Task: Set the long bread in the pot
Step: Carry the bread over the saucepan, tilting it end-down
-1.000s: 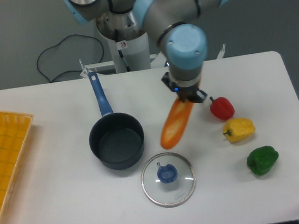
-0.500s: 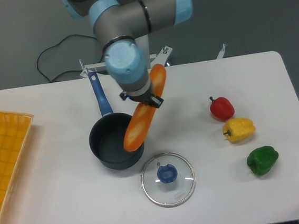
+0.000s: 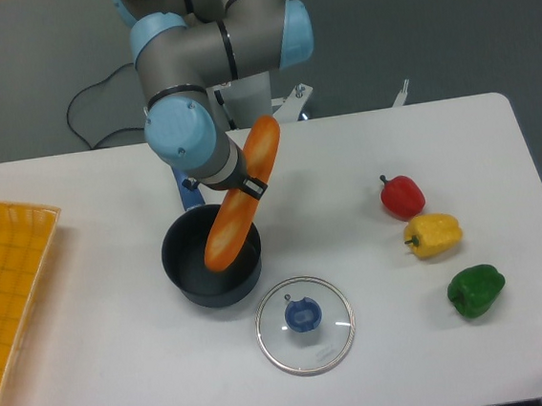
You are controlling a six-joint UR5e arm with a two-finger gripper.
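The long bread (image 3: 230, 229), glossy orange-brown, hangs tilted in the air, its lower end over the open pot (image 3: 186, 269) and its upper end up and to the right. My gripper (image 3: 247, 187) is shut on the bread near its middle, and the wrist above hides most of the fingers. The pot is dark navy and round, standing left of centre on the white table. Its blue handle points away toward the back and is mostly hidden behind my arm.
A round glass lid with a blue knob (image 3: 305, 323) lies just right and in front of the pot. A red pepper (image 3: 402, 196), a yellow pepper (image 3: 433, 234) and a green pepper (image 3: 475, 290) sit at the right. A yellow basket (image 3: 10, 286) is at the left edge.
My gripper has carried the bread leftward from beside the red pepper to above the pot. The bread's lower end now hangs over the pot's opening.
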